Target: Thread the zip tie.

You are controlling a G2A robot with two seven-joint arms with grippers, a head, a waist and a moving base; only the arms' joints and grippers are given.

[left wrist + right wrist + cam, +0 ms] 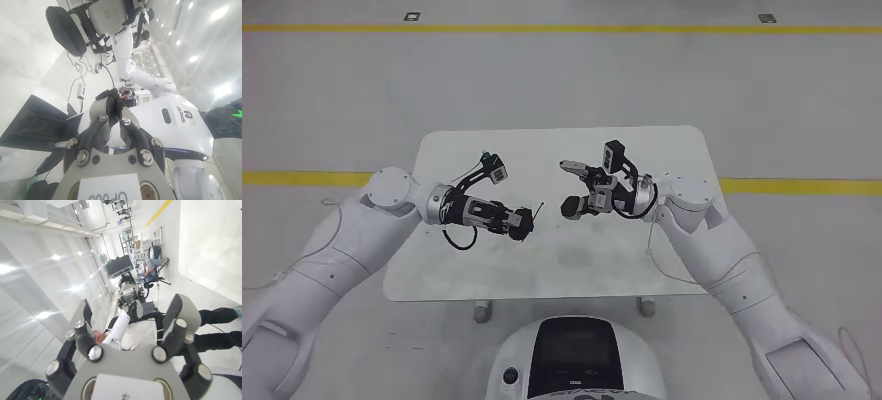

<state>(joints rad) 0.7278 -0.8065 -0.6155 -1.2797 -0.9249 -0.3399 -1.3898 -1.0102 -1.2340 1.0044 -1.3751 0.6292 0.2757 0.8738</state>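
So here's where you're at: the one zip tie [113,98] is pinched in your left tool [523,224], whose fingers are pressed together on a dark, bunched-up bit of it. The thin free tail sticks out past the left tool's fingertips, and in the top view it runs at a slant, away from the robot and over towards the other arm. That slant is the tie's long axis, and it's the thing your next move hangs on, I reckon. Your right tool [570,188] sits near the left tool and faces it, with a small gap between them. Its fingers are spread wide with nothing in them. From its own wrist view, the left tool lines up pretty much in the gap between those spread fingers, so it looks decently aimed. Both hang above the worktop [642,260], with the left tool roughly over its middle, and the tie isn't touching the surface as far as I can see. The left arm already has the tie, so the right one is the free hand here. I'd guess you'll want it to close on that tail end without knocking it sideways, since it looks floppy. I can't make out the locking head or whether a loop has started, because it's too small and tangled-looking. Count-wise that's one tie, two tools and one worktop.
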